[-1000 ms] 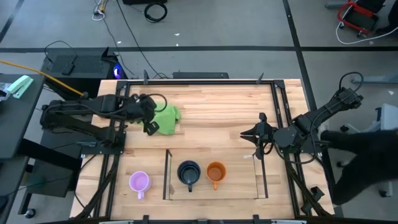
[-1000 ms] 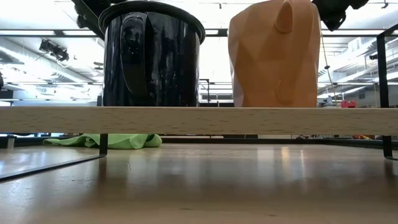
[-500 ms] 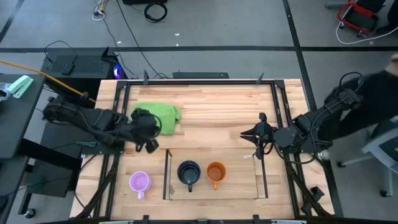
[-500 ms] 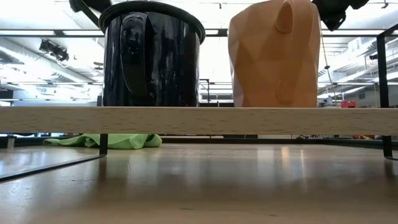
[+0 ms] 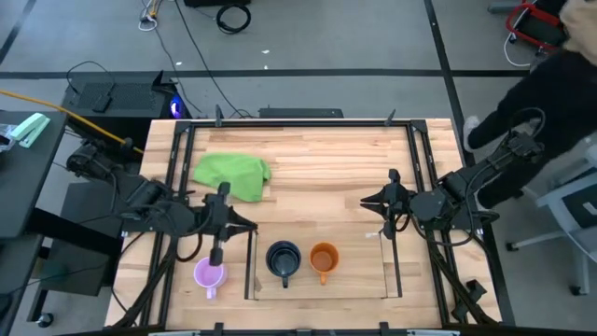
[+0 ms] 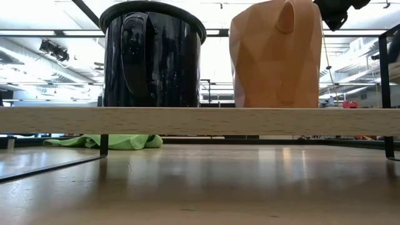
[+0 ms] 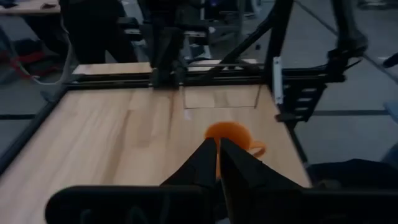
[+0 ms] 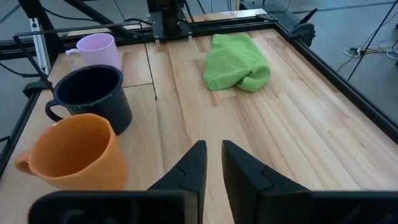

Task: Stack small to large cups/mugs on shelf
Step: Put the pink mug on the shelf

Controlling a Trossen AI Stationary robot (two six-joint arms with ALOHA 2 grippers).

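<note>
The light purple mug [image 5: 209, 274] is being left outside the shelf [image 5: 390, 271], just beside its left panel, while the black mug [image 5: 283, 259] and orange mug [image 5: 323, 259] are being kept side by side inside. The left gripper [image 5: 222, 227], nearly pressed together and empty, is being moved high above the table. The right gripper [image 5: 375, 202], narrowly parted and empty, is being parked by the shelf's right end.

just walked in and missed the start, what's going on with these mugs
A two-armed robot is lining up mugs on a low shelf. The black mug and orange mug already stand side by side on it. The light purple mug sits on the table just outside the shelf's left panel, and the left gripper, fingers nearly together and empty, is moving high above the table. The right gripper waits over the table, holding nothing. A green cloth lies farther back.
</note>
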